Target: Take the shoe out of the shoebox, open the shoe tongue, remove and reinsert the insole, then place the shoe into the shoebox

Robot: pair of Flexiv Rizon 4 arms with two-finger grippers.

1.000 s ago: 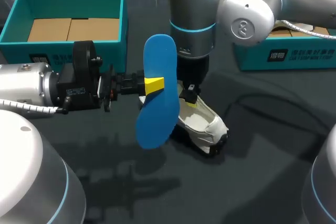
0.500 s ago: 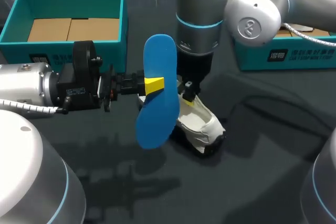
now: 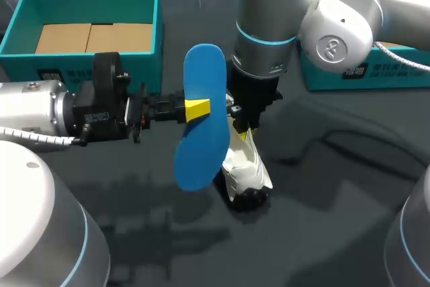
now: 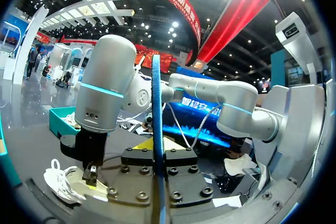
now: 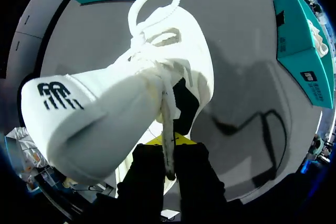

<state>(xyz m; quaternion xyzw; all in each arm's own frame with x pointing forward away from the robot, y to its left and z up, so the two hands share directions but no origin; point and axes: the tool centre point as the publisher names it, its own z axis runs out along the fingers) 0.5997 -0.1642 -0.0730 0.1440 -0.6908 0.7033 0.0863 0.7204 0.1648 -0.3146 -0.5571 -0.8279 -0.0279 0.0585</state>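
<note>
Slippage is the risk: left jaws clamp the blue insole (image 3: 201, 119) upright in the air, while right jaws pinch the white shoe (image 3: 245, 173) near its opening, seemingly by the tongue alone, toe on the desk (image 3: 322, 233); it could twist loose before reinsertion.

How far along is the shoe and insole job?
Done: the white shoe is out of the teal shoebox, its blue insole removed. In hand: the left tool holds the insole upright; the right tool grips the shoe near its opening. Left: reinserting the insole, then boxing the shoe.
</note>
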